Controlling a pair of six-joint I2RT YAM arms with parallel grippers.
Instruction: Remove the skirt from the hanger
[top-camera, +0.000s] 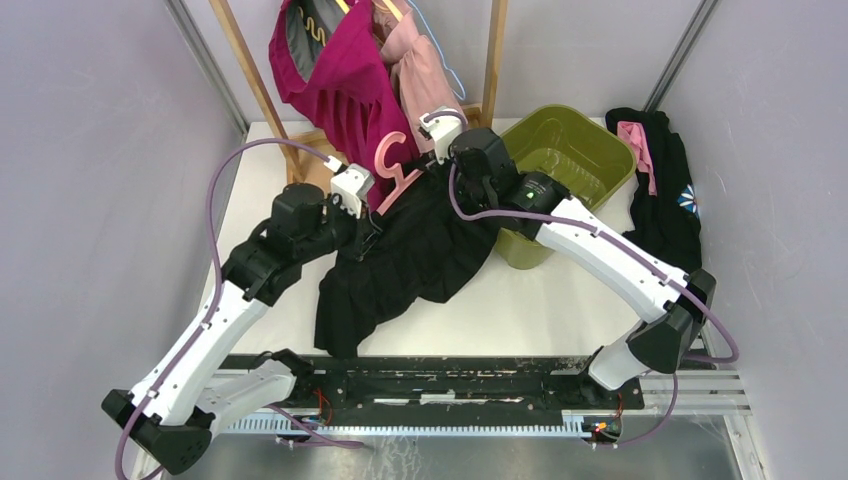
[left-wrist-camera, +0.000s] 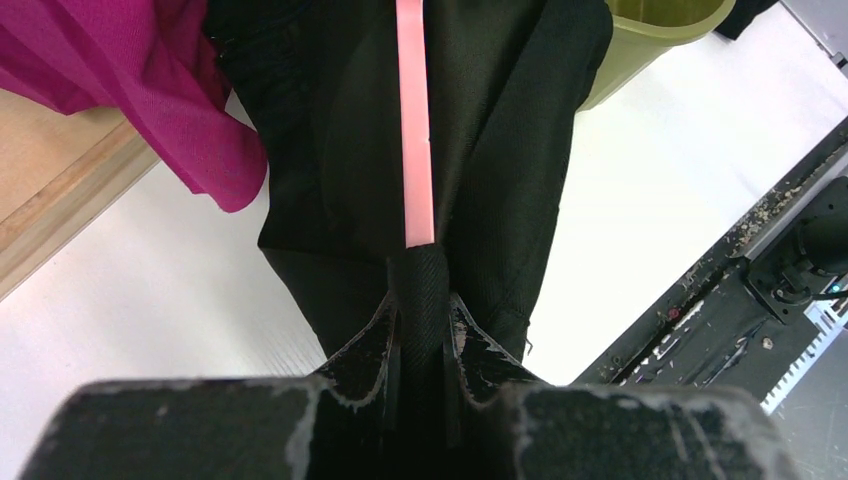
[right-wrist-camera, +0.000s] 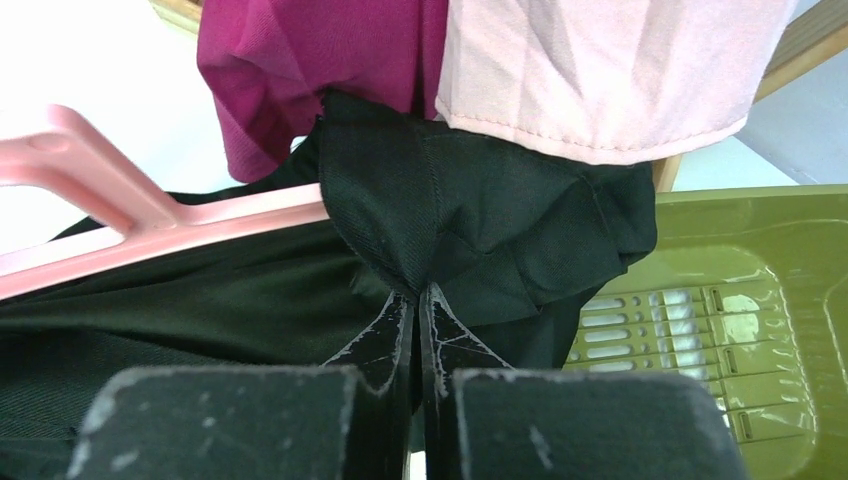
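hanger (left-wrist-camera: 415, 120) tip hidden, skirt (left-wrist-camera: 330, 150) over it

The left arm (top-camera: 215, 330) and right arm (top-camera: 600, 255) had white shell links and black joint housings. A purple cable (top-camera: 211, 232) ran along each. A white camera block (top-camera: 352, 187) sat at each wrist. The black fingers (left-wrist-camera: 370, 348) were scuffed pale along their edges. A green light (top-camera: 529, 197) glowed on the right arm.

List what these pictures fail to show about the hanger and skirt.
- One hanger end: left wrist view, wrapped in skirt inside the left claw.
- Other hanger end: right wrist view, under bunched skirt at the right claw.
- Clothes rack top: top view, cut off by the upper edge.
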